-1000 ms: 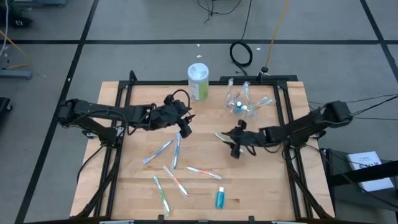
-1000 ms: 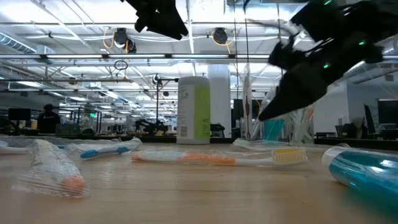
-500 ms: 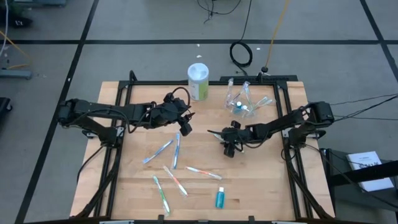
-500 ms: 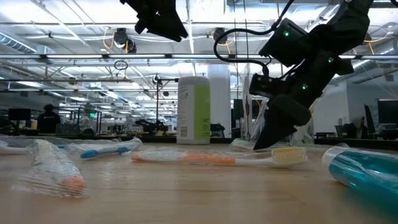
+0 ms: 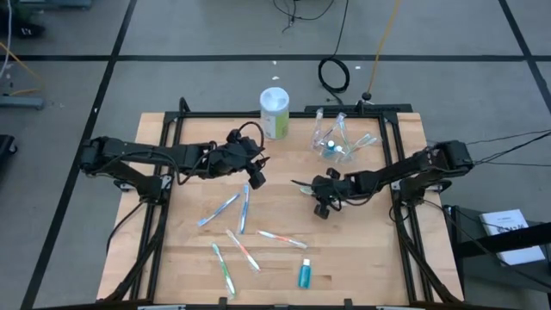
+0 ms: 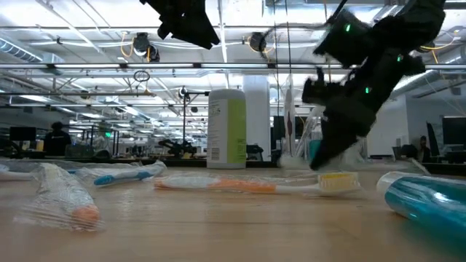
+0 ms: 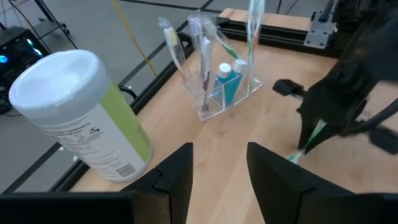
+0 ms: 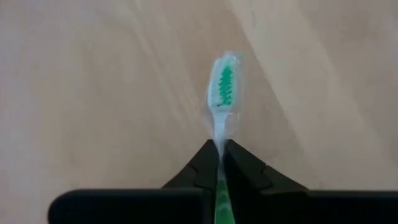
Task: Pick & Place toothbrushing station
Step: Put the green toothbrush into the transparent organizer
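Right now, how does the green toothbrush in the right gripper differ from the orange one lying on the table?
The green toothbrush is pinched in the shut right gripper; the orange toothbrush lies flat and free on the table. Green has green bristles; orange has an orange handle. Both are slim and plastic-wrapped.

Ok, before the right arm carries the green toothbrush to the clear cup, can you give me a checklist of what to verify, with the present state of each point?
1. Right end effector shut on the green toothbrush: ok, the fingers pinch its handle.
2. Brush lifted off the table: cannot tell; the low view blurs there.
3. Clear cup upright, near the far edge: ok.
4. Room in the cup: cannot tell; several brushes and teal tubes already stand in it.
5. Left end effector away from the path: ok, it hangs open over the table's left half, beside the white-and-green canister.
6. Other toothbrushes away from the path: ok, they lie nearer the front.
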